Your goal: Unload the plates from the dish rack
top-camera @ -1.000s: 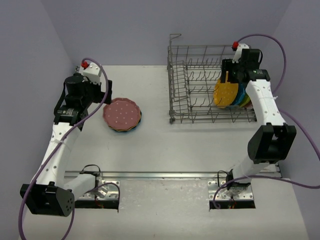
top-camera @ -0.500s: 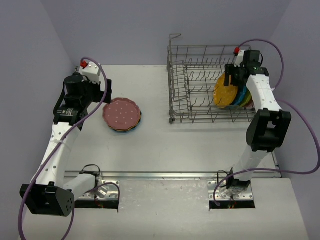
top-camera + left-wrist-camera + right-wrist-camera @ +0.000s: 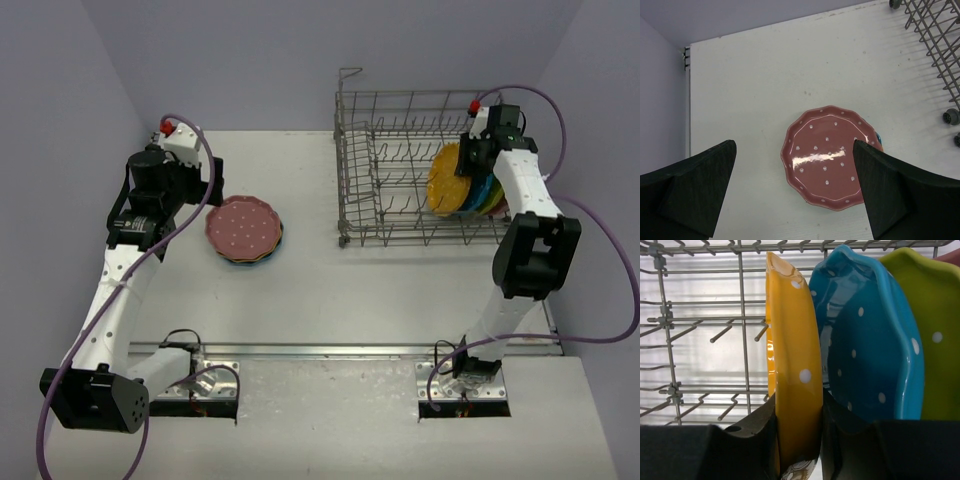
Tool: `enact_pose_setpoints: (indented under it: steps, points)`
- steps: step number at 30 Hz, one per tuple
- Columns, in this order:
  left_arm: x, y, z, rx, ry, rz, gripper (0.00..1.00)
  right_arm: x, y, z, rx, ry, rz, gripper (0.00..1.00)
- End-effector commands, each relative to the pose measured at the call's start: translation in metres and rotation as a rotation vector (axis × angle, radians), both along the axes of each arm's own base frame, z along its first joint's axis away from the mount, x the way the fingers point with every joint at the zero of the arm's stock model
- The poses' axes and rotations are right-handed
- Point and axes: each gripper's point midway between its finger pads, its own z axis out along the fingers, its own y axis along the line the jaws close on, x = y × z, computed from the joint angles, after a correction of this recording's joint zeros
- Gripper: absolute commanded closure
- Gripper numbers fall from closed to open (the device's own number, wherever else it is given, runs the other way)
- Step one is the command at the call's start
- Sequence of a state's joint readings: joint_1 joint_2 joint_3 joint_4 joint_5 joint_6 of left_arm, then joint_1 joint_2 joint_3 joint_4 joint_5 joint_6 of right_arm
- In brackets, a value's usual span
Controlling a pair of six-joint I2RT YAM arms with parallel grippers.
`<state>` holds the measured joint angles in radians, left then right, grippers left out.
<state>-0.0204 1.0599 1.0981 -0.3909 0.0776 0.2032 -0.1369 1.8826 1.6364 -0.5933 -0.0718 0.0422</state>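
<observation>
Right gripper (image 3: 797,412) clamped on the rim of the orange-yellow plate (image 3: 792,340), which stands on edge in the dish rack (image 3: 390,150).
The rack sits far right on the table (image 3: 300,290). The held plate is the end one of its row, the teal-blue plate (image 3: 870,350) just beside it. Best lift it straight up along the tines, not tilting toward that neighbour, until its lower edge is above the wire sides. The left gripper (image 3: 793,145) hangs wide open over the pink plate (image 3: 827,160).
</observation>
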Motion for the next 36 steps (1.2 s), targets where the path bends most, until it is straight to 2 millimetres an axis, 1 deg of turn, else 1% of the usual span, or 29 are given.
enact_pose_setpoints:
  steps: [1,3,6,8,10,11,15,17,19,21,23,26,28,30,32,36]
  points:
    - [0.005,-0.004,0.03,-0.026,-0.092,-0.004,0.0,-0.003,0.032,0.067,0.099,-0.134,0.086,1.0]
    - [0.005,-0.005,0.031,-0.031,-0.092,-0.005,0.0,-0.005,0.036,0.08,0.117,-0.157,0.092,1.0]
    - [0.005,-0.006,0.034,-0.039,-0.096,-0.006,0.0,-0.011,0.043,0.12,0.144,-0.242,0.107,1.0]
    - [0.006,-0.006,0.035,-0.043,-0.1,-0.005,0.0,-0.013,0.048,0.141,0.165,-0.288,0.117,1.0]
    - [0.006,-0.007,0.039,-0.05,-0.106,-0.004,0.0,-0.018,0.052,0.172,0.172,-0.358,0.128,1.0]
    - [0.006,-0.007,0.039,-0.052,-0.107,-0.005,0.0,-0.019,0.053,0.185,0.175,-0.388,0.132,1.0]
    - [0.007,-0.01,0.044,-0.072,-0.112,-0.015,0.0,-0.027,0.055,0.226,0.167,-0.493,0.143,1.0]
    - [0.006,-0.015,0.046,-0.088,-0.113,-0.038,0.0,-0.031,0.057,0.238,0.168,-0.525,0.151,1.0]
    - [0.006,-0.022,0.05,-0.108,-0.115,-0.068,0.0,-0.033,0.061,0.245,0.18,-0.542,0.163,1.0]
    - [0.005,-0.027,0.051,-0.125,-0.114,-0.096,0.0,-0.033,0.062,0.246,0.186,-0.543,0.169,1.0]
    - [0.006,-0.032,0.054,-0.142,-0.113,-0.118,0.0,-0.03,0.06,0.239,0.174,-0.53,0.164,1.0]
    - [0.009,-0.032,0.054,-0.142,-0.11,-0.117,0.0,-0.027,0.058,0.225,0.168,-0.5,0.164,1.0]
    - [0.009,-0.033,0.054,-0.142,-0.107,-0.123,0.0,-0.028,0.058,0.22,0.18,-0.489,0.164,1.0]
    - [0.008,-0.037,0.052,-0.15,-0.101,-0.144,0.0,-0.029,0.062,0.219,0.218,-0.482,0.174,1.0]
    - [0.006,-0.045,0.051,-0.172,-0.09,-0.187,0.0,-0.03,0.069,0.219,0.258,-0.476,0.19,1.0]
    - [-0.001,-0.073,0.044,-0.257,-0.04,-0.327,0.0,-0.03,0.078,0.225,0.32,-0.473,0.2,1.0]
